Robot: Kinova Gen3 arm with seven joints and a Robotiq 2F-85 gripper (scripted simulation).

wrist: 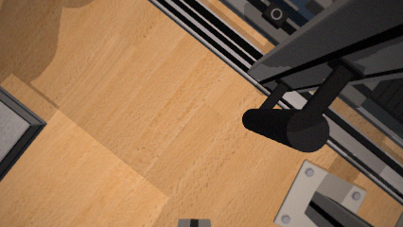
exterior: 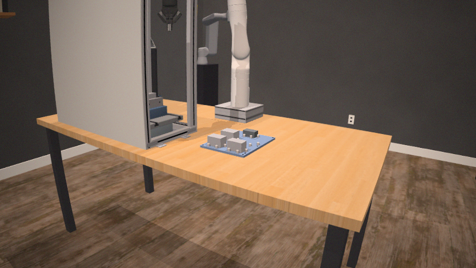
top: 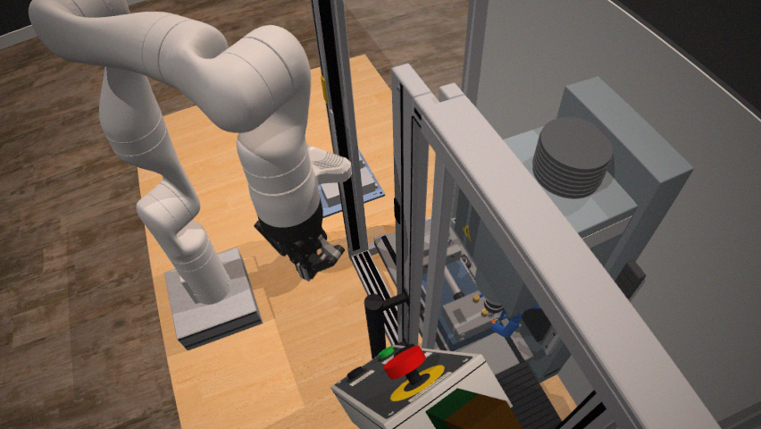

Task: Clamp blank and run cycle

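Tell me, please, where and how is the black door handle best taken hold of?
I would grip the upright bar of the black door handle midway between its two short arms, coming level from outside, facing the door frame. Those arms hold it off the frame, so fingertips could probably pass either side.

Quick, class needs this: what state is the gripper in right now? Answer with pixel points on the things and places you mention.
Gripper (top: 321,262) (exterior: 169,27) (wrist: 194,222): closed, jaws together, holding nothing.
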